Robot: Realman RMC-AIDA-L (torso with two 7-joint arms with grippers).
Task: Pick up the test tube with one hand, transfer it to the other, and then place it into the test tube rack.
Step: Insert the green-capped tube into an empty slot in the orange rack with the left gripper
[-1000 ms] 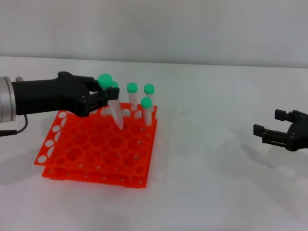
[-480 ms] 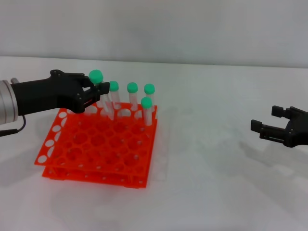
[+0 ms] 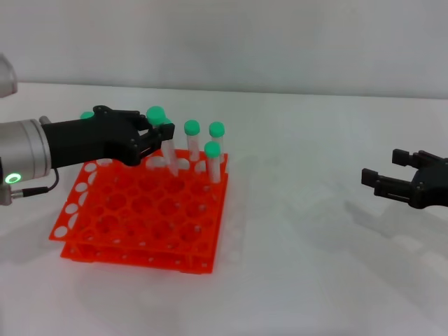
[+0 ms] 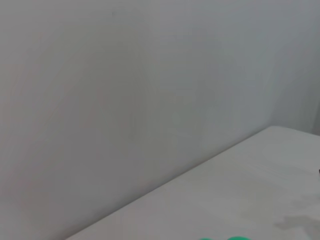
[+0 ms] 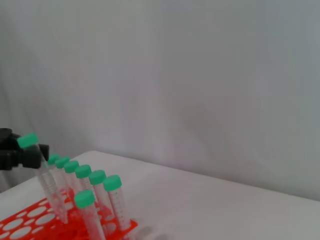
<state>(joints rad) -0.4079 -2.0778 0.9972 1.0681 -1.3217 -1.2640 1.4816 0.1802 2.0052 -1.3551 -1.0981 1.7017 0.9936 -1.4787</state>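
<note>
Left hand (image 3: 155, 134) is pinched on the tube (image 3: 162, 140) just under its cap, tilted, tip over the rack's (image 3: 140, 217) back row. Risk: tilted tip catches a hole rim or knocks the neighbouring tubes (image 3: 204, 150). Right hand (image 3: 395, 183) is spread and held off over the table (image 3: 301, 231).

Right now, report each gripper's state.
Left gripper: shut on the test tube, above the rack.
Right gripper: open, empty.

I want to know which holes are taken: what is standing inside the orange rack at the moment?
Green-capped tubes stand along the test tube rack far side. The left gripper holds the test tube there; its tip's hole is hidden.
</note>
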